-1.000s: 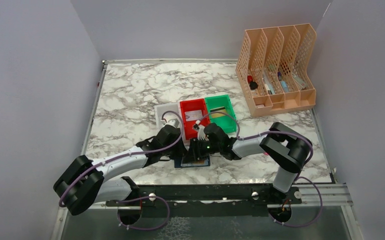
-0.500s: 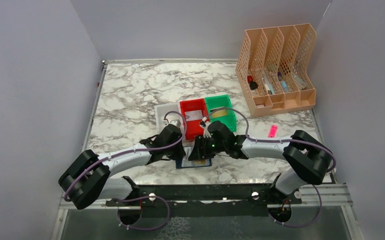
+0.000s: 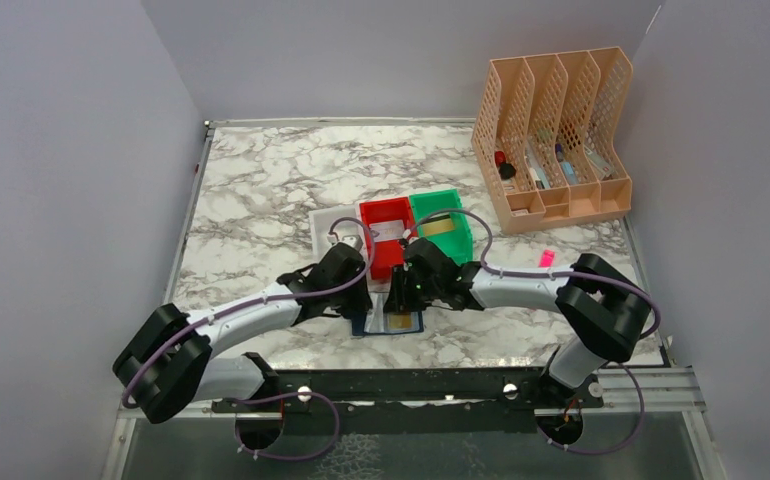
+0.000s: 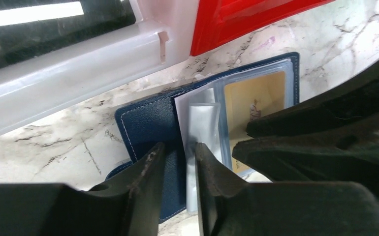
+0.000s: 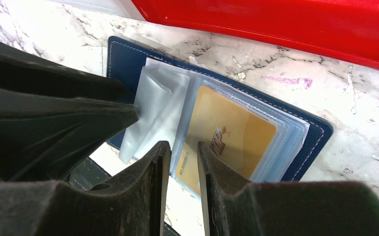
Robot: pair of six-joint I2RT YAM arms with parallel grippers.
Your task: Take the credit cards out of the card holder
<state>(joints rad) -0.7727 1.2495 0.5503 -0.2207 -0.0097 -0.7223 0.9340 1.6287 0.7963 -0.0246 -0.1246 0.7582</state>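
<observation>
The navy card holder (image 3: pixel 385 323) lies open on the marble near the front edge, and also shows in the left wrist view (image 4: pixel 148 123) and the right wrist view (image 5: pixel 123 59). Its clear sleeves (image 5: pixel 158 98) fan up at the fold. A tan-gold credit card (image 5: pixel 232 132) sits in the right-hand sleeves (image 4: pixel 254 96). My left gripper (image 4: pixel 178 157) is narrowly open over the navy cover beside the sleeves' edge. My right gripper (image 5: pixel 182 152) is narrowly open, its tips astride the near edge of the gold card's sleeve. Both grippers meet over the holder (image 3: pixel 379 300).
A white bin (image 3: pixel 329 228), a red bin (image 3: pixel 386 235) and a green bin (image 3: pixel 441 222) stand just behind the holder. A dark flat thing (image 4: pixel 54 19) lies in the white bin. A peach file organiser (image 3: pixel 551 140) stands at the back right. A small pink stick (image 3: pixel 544 259) lies at right.
The right arm's elbow has swung out to the right, uncovering the pink stick. Both grippers have shifted slightly over the holder, and the gold card now shows in the top view.
</observation>
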